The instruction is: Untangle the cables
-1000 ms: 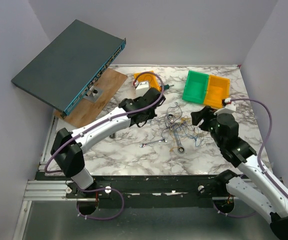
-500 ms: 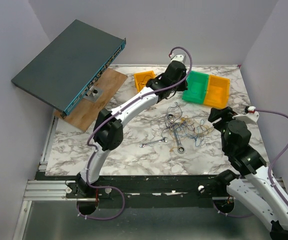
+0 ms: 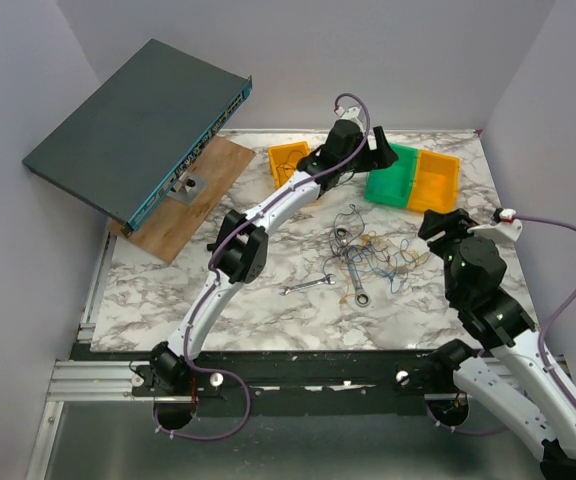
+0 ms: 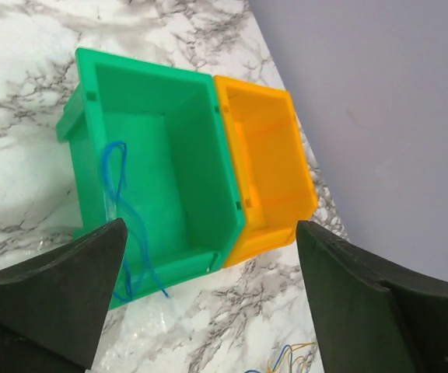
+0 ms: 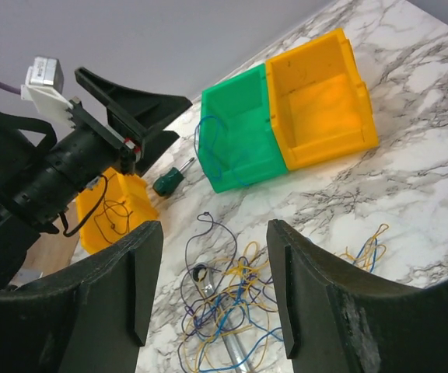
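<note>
Here, the cables point(image 3: 368, 258) lie tangled mid-desk point(image 3: 268, 320) beside a wrench point(image 3: 308, 287), with one blue wire point(image 4: 124, 194) draped over the green bin point(image 4: 173, 155). The left gripper point(image 4: 210, 229) hangs above that bin and the right gripper point(image 5: 212, 233) near the tangle, both spread wide and empty.

Nothing legible here: no lettering, number or brand shows on the green bin point(image 3: 398, 180), the orange bin point(image 3: 436, 180) beside it, or the flat grey box point(image 3: 133, 125).
</note>
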You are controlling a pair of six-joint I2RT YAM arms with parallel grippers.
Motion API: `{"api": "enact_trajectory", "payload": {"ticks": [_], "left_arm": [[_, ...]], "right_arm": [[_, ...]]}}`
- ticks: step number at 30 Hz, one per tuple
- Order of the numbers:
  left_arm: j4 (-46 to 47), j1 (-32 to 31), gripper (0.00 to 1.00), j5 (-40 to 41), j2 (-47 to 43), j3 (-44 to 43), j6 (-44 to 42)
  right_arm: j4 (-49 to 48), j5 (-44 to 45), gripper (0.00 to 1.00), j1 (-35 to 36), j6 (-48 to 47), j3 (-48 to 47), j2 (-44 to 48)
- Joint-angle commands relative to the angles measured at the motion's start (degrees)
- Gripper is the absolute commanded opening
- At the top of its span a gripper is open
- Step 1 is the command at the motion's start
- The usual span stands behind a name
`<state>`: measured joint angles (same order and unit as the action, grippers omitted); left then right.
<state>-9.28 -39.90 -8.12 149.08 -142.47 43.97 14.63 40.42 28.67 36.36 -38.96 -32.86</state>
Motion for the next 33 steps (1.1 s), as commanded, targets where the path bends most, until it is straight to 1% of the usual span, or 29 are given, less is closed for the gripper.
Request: {"api": "enact_trajectory", "payload": {"ticks": [1, 5, 7, 10, 14, 17, 20, 23, 26, 29, 33], "left_arm": [[4.6, -0.1, 0.97, -4.3, -4.0, 0.7, -1.6], [5.1, -0.1, 0.98, -5.9, -10.9, 6.6, -6.3], [5.4, 0.0, 0.99, -6.2, -16.5, 12.4, -9.1], [6.8, 1.0, 0.99, -6.9, -26.6, 24.9, -11.0], [11.3, 3.8, 0.99, -10.8, -40.5, 43.6, -9.4], [17.4, 5.6, 0.99, -12.3, -51.7, 59.4, -8.1], [19.6, 6.4, 0.99, -10.8, -60.8, 71.5, -8.0], [19.2, 6.4, 0.99, -9.1, -69.0, 81.5, -8.1], [20.6, 6.3, 0.99, -6.9, -76.7, 91.7, -7.5], [23.9, 6.3, 0.99, -3.2, -83.5, 101.5, -7.7], [24.4, 6.3, 0.99, 1.2, -90.7, 110.7, -10.9]], "right_arm": [[-0.6, 1.2, 0.63, 0.2, -0.7, -0.9, -1.1], [0.8, -0.2, 0.63, 0.3, -0.7, -0.3, -2.5], [2.0, -2.0, 0.63, 0.3, -0.9, -0.2, -4.3], [3.4, -5.7, 0.63, 0.2, -0.4, -0.3, -8.1], [2.9, -11.6, 0.63, 0.1, -1.2, -1.5, -14.7], [1.7, -11.5, 0.61, -0.3, -0.8, -3.3, -21.3], [-2.5, -14.4, 0.62, -1.6, -1.8, -6.5, -28.4], [-6.1, -18.4, 0.68, -3.5, -3.4, -10.4, -36.0], [-5.8, -17.0, 0.7, -4.4, -4.9, -16.1, -43.4], [-7.7, -15.8, 0.69, -5.7, -6.4, -19.0, -48.3], [-10.0, -20.8, 0.65, -10.0, -8.0, -22.8, -55.5]]}}
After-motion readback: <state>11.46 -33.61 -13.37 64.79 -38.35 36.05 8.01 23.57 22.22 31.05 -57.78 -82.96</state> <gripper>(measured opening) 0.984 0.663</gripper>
